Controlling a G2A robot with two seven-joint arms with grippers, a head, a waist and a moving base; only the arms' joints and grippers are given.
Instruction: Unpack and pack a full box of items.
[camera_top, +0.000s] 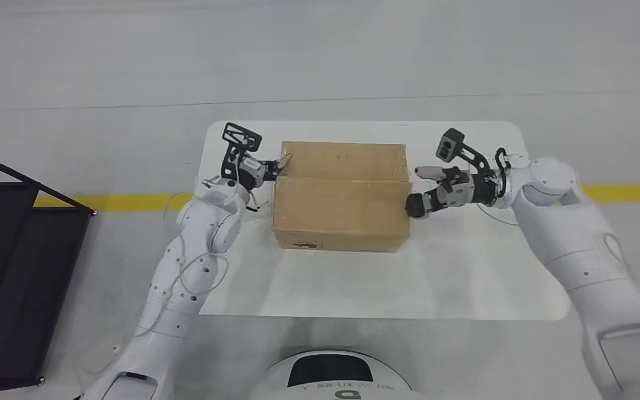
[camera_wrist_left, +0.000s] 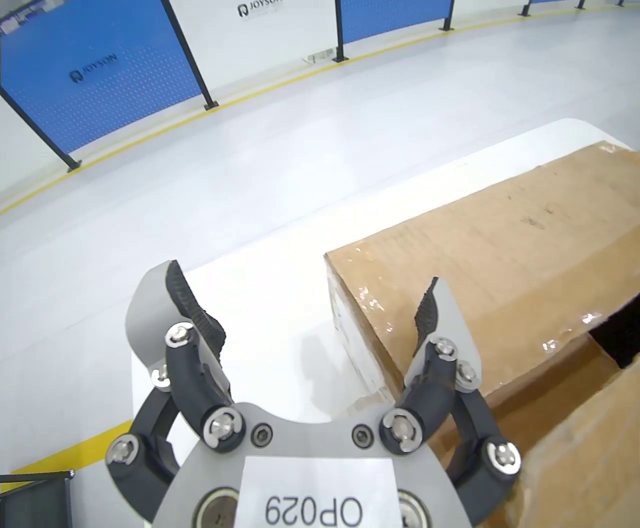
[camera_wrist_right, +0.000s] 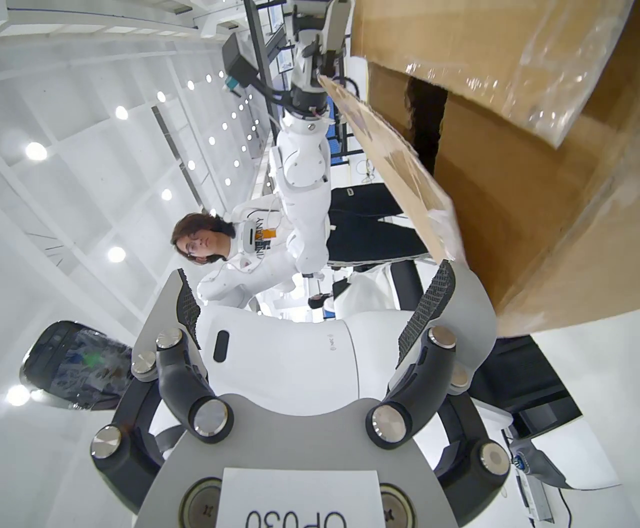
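Cardboard box (camera_top: 341, 197), lying flat, long axis left to right

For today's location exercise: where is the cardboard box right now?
In the top view, the cardboard box sits on the white table, between the left tool and right tool.

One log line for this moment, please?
box on table | left gripper open at one end | right gripper open opposite

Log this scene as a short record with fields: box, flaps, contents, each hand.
box: cardboard, on the white table, between the two hands
flaps: down, dark gap at the seam
contents: hidden
left hand: open, at the box's left end
right hand: open, at the box's right end
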